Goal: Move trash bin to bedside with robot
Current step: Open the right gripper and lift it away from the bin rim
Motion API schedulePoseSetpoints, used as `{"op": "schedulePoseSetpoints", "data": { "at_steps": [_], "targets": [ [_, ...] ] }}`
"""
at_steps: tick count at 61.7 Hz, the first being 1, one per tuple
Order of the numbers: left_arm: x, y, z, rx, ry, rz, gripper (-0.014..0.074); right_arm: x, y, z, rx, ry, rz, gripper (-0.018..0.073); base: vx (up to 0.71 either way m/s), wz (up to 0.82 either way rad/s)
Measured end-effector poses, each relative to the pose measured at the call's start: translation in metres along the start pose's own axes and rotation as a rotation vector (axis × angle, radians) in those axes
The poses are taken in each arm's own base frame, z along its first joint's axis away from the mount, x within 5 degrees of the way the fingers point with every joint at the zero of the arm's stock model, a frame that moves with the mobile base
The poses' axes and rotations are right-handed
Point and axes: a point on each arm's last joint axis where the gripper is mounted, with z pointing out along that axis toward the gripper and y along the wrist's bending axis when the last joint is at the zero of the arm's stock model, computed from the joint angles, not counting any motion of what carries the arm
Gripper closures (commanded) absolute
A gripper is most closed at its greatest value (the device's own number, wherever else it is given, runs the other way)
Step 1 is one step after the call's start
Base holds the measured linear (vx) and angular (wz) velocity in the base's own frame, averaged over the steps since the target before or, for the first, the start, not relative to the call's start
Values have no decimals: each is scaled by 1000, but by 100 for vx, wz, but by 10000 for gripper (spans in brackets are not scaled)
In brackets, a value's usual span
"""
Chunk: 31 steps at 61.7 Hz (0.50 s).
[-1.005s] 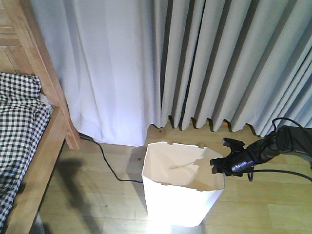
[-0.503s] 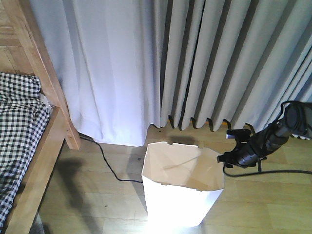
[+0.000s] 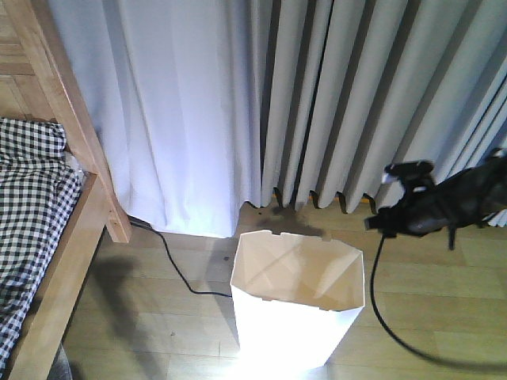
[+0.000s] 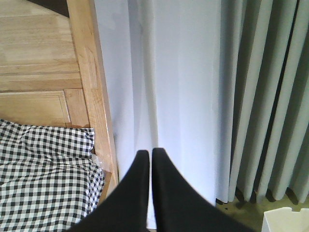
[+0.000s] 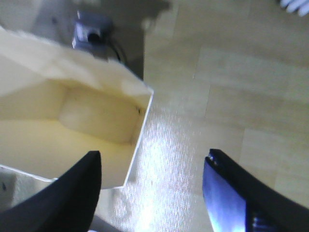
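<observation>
The white trash bin (image 3: 289, 328) stands upright on the wooden floor, cream inside, a short way right of the bed. The bed's light wooden frame (image 3: 75, 253) and black-and-white checked bedding (image 3: 28, 198) are at the left. My right gripper (image 3: 374, 223) hangs in the air above and to the right of the bin's rim, apart from it. In the right wrist view the right gripper (image 5: 153, 159) is open and empty, with the bin's corner (image 5: 130, 140) below its left finger. My left gripper (image 4: 147, 152) is shut and empty, facing the bed post (image 4: 91, 87) and bedding (image 4: 43, 179).
Grey and white curtains (image 3: 317, 103) hang to the floor behind the bin. A black cable (image 3: 178, 273) runs over the floor between bed and bin. The arm's own cable (image 3: 380, 309) trails down at the bin's right. A small dark box sits behind the bin.
My right gripper has moved off the bin's right rim, going up and to the right. The bin has stayed in place.
</observation>
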Motion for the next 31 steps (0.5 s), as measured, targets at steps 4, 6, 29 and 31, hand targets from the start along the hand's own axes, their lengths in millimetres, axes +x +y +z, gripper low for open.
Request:
{"op": "schedulePoseSetpoints", "data": {
  "at_steps": [4, 6, 29, 31],
  "targets": [
    [0, 0, 0, 0, 0, 0, 603, -2, 1, -28, 1, -44, -1, 101, 0, 0],
    [0, 0, 0, 0, 0, 0, 603, -2, 2, -41, -1, -65, -2, 101, 0, 0],
    [0, 0, 0, 0, 0, 0, 603, 12, 9, -184, 66, -416, 3, 101, 0, 0],
    [0, 0, 0, 0, 0, 0, 603, 16, 10, -192, 68, -440, 14, 101, 0, 0]
  ]
}}
